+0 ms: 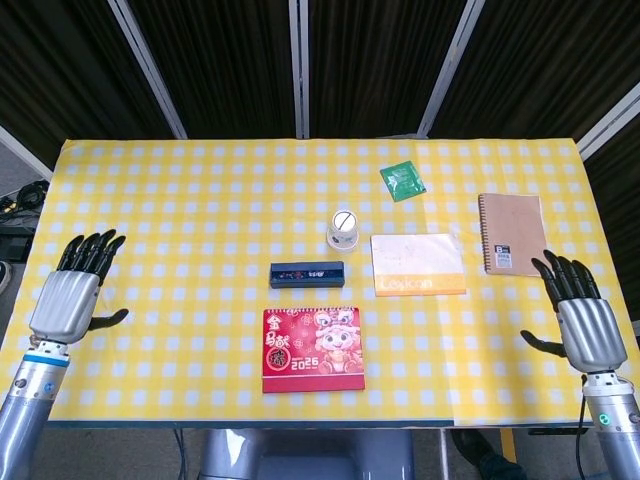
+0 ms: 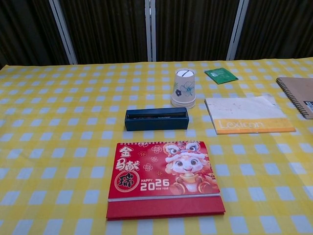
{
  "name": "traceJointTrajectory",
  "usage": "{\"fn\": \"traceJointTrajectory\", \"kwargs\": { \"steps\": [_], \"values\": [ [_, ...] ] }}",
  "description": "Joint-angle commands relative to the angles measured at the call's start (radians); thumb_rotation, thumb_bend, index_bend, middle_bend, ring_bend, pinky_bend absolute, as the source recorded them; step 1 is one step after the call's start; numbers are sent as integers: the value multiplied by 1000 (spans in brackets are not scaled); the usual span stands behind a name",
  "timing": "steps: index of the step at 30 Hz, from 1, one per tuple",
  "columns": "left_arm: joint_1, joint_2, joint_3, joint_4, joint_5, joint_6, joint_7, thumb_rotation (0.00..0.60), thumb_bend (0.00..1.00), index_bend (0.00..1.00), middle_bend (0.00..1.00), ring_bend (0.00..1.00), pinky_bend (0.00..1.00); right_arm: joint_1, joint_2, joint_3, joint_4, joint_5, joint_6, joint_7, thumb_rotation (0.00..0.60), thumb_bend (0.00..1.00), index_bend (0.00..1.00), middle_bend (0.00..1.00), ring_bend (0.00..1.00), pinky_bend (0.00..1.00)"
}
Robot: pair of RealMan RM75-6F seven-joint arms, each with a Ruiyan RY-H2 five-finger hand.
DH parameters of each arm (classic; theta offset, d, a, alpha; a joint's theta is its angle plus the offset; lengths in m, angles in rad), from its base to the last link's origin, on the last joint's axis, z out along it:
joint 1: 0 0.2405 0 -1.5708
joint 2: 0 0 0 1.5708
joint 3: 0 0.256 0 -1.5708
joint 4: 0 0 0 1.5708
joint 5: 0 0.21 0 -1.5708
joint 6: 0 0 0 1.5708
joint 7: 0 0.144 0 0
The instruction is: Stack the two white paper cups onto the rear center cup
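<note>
calendar [image 2: 165, 177] reads "HAPPY 2026 NEW YEAR" | pad [image 2: 248, 114] reads "Lexicon" | cup stack [image 2: 184, 88] upside down at rear centre of worktop [image 1: 180, 200] | left hand [image 1: 68, 300] and right hand [image 1: 585, 325] empty, fingers spread, at worktop's side edges

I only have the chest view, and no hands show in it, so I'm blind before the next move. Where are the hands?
Observer: In the head view the left hand hovers by the table's near-left edge, fingers spread, holding nothing.
Operator: And the right one?
Observer: The right hand sits by the near-right edge, also open and empty.
Operator: Is either of them near the cup stack?
Observer: No. The cup stack stands upside down at the table's rear center, beyond the dark blue box, far from both hands.
</note>
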Motion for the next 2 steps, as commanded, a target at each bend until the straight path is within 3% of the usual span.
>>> {"fn": "traceJointTrajectory", "kwargs": {
  "steps": [1, 2],
  "values": [
    [48, 0, 10, 13, 39, 28, -18, 600, 0, 0, 0, 0, 0, -5, 3, -2, -9, -9, 11, -7, 600, 0, 24, 0, 0, 0],
    [55, 2, 7, 15, 48, 30, -23, 600, 0, 0, 0, 0, 0, -5, 4, -2, -10, -10, 13, -8, 600, 0, 24, 0, 0, 0]
  ]
}}
